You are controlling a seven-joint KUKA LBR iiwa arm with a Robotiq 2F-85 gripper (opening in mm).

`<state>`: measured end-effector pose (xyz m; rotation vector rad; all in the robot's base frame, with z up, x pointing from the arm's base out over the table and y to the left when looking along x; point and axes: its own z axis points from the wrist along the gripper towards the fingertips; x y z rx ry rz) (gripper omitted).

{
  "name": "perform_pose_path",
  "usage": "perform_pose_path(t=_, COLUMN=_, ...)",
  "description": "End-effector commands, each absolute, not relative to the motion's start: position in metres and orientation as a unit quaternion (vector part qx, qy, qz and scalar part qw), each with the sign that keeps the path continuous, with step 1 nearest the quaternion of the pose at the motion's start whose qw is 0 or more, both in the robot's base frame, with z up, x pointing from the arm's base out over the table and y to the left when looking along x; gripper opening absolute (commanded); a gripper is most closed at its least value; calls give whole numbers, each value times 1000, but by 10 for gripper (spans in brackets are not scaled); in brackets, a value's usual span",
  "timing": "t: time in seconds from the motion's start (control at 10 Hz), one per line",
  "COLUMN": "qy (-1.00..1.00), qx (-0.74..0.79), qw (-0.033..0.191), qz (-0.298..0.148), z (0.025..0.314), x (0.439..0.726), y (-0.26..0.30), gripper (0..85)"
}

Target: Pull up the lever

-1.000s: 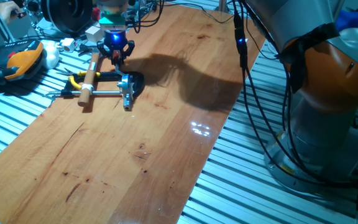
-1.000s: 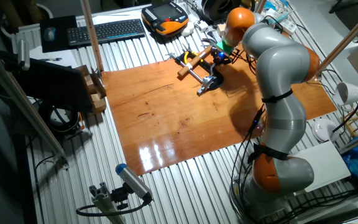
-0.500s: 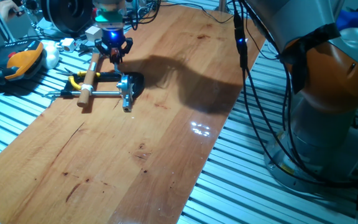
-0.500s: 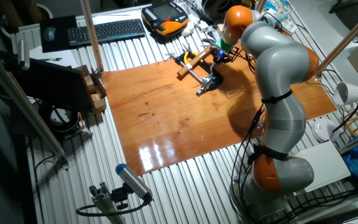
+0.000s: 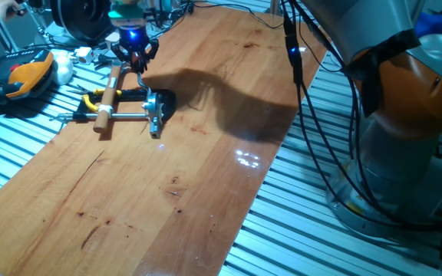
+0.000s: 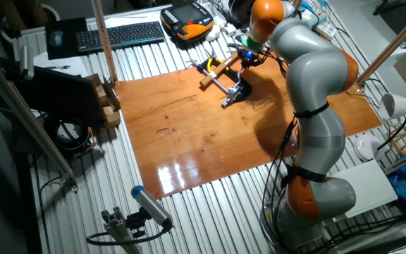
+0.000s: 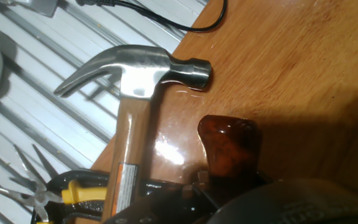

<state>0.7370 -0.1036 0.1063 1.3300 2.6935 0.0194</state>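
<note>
The lever (image 7: 229, 146) is a curved silver arm whose reddish-brown knob fills the lower middle of the hand view and which rises from the black clamp (image 5: 156, 107) on the wooden board (image 5: 190, 192). My gripper (image 5: 135, 67) hangs just up and left of the clamp, with its fingers closed around the lever's tip (image 5: 139, 73). In the other fixed view the gripper (image 6: 245, 58) is above the clamp (image 6: 235, 92). The clamp's thin steel rod (image 5: 125, 116) runs to the left. My fingers show in part at the bottom of the hand view.
A hammer with a steel head (image 7: 135, 68) and pale wooden handle (image 5: 110, 92) lies beside the clamp. Yellow-handled pliers (image 5: 90, 100) lie at the board's edge. An orange pendant (image 5: 25, 73) lies at the left, and a keyboard (image 6: 115, 35) lies beside it. Cables (image 5: 305, 115) hang by the arm.
My gripper has moved up and slightly to the left with the lever's tip. The clamp has slid slightly left with it.
</note>
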Motion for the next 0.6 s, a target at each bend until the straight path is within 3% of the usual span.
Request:
perform_pose_path(t=0.0, qy=895, qx=441, qw=68, qz=2, z=110, x=737, y=-101, gripper=0)
perform_pose_path(t=0.5, qy=894, qx=444, qw=64, qz=-12, z=130, x=735, y=-88, gripper=0)
